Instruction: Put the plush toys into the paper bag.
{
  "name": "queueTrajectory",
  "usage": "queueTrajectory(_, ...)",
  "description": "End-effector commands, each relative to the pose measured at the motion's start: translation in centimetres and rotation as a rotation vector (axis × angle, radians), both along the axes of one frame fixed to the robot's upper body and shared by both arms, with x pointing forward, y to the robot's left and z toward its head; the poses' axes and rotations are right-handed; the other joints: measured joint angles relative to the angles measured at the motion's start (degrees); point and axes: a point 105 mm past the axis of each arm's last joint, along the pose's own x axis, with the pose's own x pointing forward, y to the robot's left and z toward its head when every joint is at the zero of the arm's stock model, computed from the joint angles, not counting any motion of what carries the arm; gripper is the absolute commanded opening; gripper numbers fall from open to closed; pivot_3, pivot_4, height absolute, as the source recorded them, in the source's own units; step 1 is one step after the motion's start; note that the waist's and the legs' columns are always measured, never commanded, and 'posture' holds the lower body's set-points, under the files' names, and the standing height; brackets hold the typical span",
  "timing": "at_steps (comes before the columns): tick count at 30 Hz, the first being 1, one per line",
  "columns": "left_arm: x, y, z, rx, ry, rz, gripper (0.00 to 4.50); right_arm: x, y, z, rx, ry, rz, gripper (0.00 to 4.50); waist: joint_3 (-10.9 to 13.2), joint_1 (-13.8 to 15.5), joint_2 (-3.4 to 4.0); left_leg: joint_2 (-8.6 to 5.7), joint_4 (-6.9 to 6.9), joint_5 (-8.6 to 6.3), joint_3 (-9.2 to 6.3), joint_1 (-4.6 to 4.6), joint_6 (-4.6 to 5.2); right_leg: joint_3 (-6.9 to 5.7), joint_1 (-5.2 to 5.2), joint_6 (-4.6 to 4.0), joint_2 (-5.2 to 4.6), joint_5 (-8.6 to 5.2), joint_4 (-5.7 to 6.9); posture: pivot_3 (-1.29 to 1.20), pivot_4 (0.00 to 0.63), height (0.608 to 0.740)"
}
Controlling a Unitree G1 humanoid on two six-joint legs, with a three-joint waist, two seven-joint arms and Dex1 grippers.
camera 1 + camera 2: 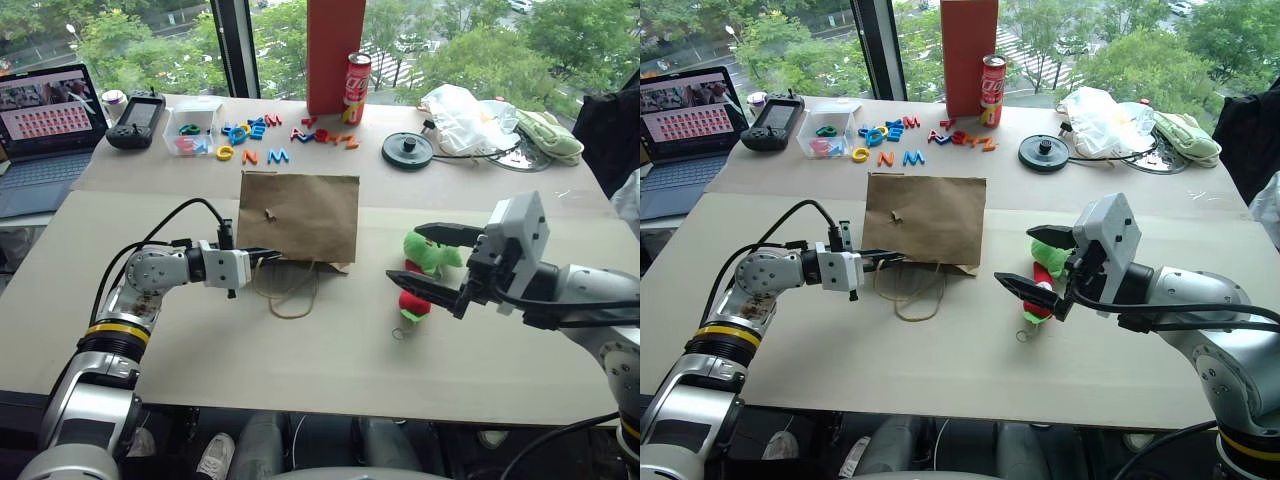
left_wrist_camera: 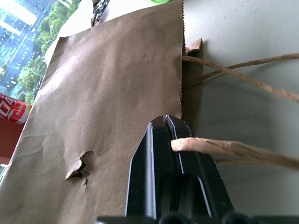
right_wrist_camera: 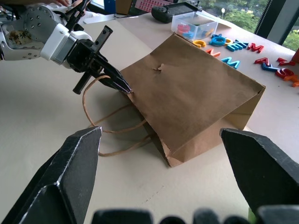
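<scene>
Your paper bag (image 1: 300,216) lies flat on the table (image 1: 300,350), its open mouth toward you and its two cord handles (image 1: 292,295) looping out over the tabletop. A small tear shows in its upper face. At the near left corner of that mouth your left gripper (image 1: 262,256) has its fingers (image 2: 159,154) pressed together on the edge of the paper, with one cord crossing over the finger (image 2: 196,145) on the handle side. To the right of the bag, apart from it, your two plush toys sit touching: the green plush (image 1: 432,252) farther back, the red plush (image 1: 413,301) just in front with its key ring (image 1: 1023,336) on the table. Your right gripper (image 1: 432,268) stands by them with its fingers (image 3: 70,172) spread wide, one above the green toy and one held high in front of the red. Behind the bag you see coloured letters (image 1: 262,135), a cola can (image 1: 357,88) and a laptop (image 1: 45,130)
</scene>
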Motion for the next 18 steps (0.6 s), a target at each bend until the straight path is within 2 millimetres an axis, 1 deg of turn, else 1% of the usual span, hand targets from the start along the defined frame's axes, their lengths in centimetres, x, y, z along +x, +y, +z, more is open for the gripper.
queueTrajectory(1,0.1,-0.3,1.4,-0.051,-0.028,-0.003,0.07,-0.2,0.2,0.5,0.000,-0.036,0.007,4.50,0.0,0.0,0.00,0.00,0.00,0.00,0.00,0.00,0.00,0.00,0.00,0.00,0.00,0.00,0.00,0.00,0.150,0.739)
queueTrajectory(5,0.0,-0.4,2.9,-0.145,0.014,0.009,0.07,-0.1,0.2,0.3,-0.002,-0.022,0.001,4.50,0.0,0.0,0.00,0.01,0.00,0.00,0.00,0.00,0.00,0.00,0.00,0.00,0.00,0.00,0.01,0.00,0.150,0.739)
queueTrajectory(6,0.1,-0.5,3.7,-0.199,0.035,0.019,0.07,0.0,0.3,0.1,-0.003,-0.014,-0.001,4.50,0.0,0.0,0.00,0.01,0.01,0.00,-0.01,0.00,0.00,0.00,0.00,0.00,0.00,0.00,0.01,0.00,0.150,0.739)
queueTrajectory(8,0.2,-0.8,6.2,-0.348,0.087,0.034,0.07,-0.1,0.9,-0.5,-0.002,0.012,0.009,4.50,0.0,-0.1,0.00,0.01,0.01,0.00,-0.02,0.00,0.00,0.00,0.00,0.00,0.00,0.00,0.02,0.00,0.150,0.739)
queueTrajectory(9,0.2,-0.9,7.0,-0.391,0.107,0.034,0.07,-0.1,1.1,-0.7,0.000,0.021,0.014,4.50,0.0,-0.1,0.00,0.02,0.01,0.00,-0.04,0.00,0.00,0.00,0.00,0.01,0.01,0.00,0.02,0.00,0.150,0.739)
queueTrajectory(11,-0.1,-1.1,7.8,-0.422,0.131,0.033,0.07,-0.2,1.5,-0.8,0.005,0.029,0.022,4.50,0.0,-0.2,0.00,0.03,0.04,0.00,-0.08,-0.01,0.00,-0.01,0.01,0.01,0.02,-0.01,0.03,0.00,0.150,0.739)
queueTrajectory(14,-0.9,-1.6,8.9,-0.464,0.174,0.019,0.07,-0.3,2.8,-1.8,0.012,0.057,0.034,4.50,0.0,-0.3,0.00,0.00,0.05,0.00,-0.09,0.01,0.00,0.01,0.03,0.04,0.03,-0.02,0.05,0.00,0.150,0.739)
queueTrajectory(18,-1.4,-2.0,8.9,-0.461,0.206,0.019,0.07,0.3,4.4,-2.9,0.026,0.089,0.011,4.50,0.0,-0.6,0.00,-0.02,0.04,0.01,-0.09,0.04,-0.01,0.01,0.04,0.03,0.09,-0.02,0.07,0.00,0.150,0.739)
